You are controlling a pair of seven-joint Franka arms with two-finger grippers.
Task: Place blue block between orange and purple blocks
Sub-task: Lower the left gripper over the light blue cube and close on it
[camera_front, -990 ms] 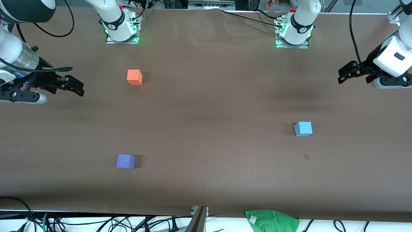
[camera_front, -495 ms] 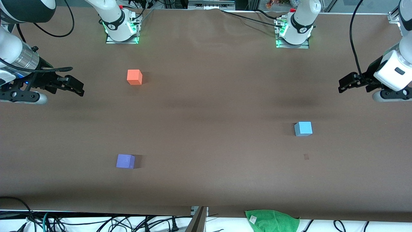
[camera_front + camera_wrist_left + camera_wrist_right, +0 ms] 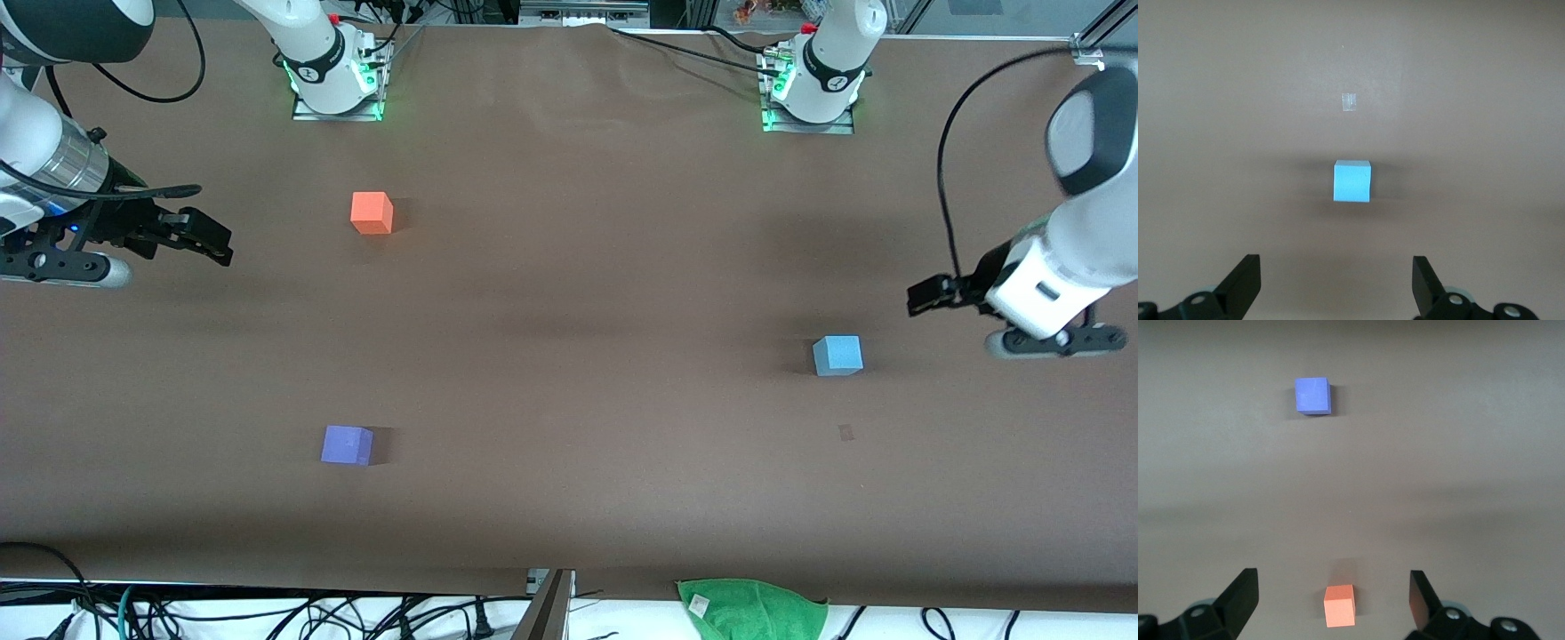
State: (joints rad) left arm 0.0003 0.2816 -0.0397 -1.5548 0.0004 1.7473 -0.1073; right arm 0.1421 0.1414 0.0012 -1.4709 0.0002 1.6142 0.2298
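Blue block (image 3: 837,355) sits on table (image 3: 569,302) toward left arm's end, alone, well apart from other two. In left wrist view it lies ahead of left gripper's (image 3: 1336,283) spread fingers (image 3: 1243,283), centred on gap, not touching.

Orange block (image 3: 371,212) and purple block (image 3: 346,444) sit toward right arm's end; purple nearer front camera, orange nearer bases, wide gap between. In right wrist view orange sits just ahead of right gripper's (image 3: 1333,600) spread fingers (image 3: 1243,597), between them; purple well ahead.
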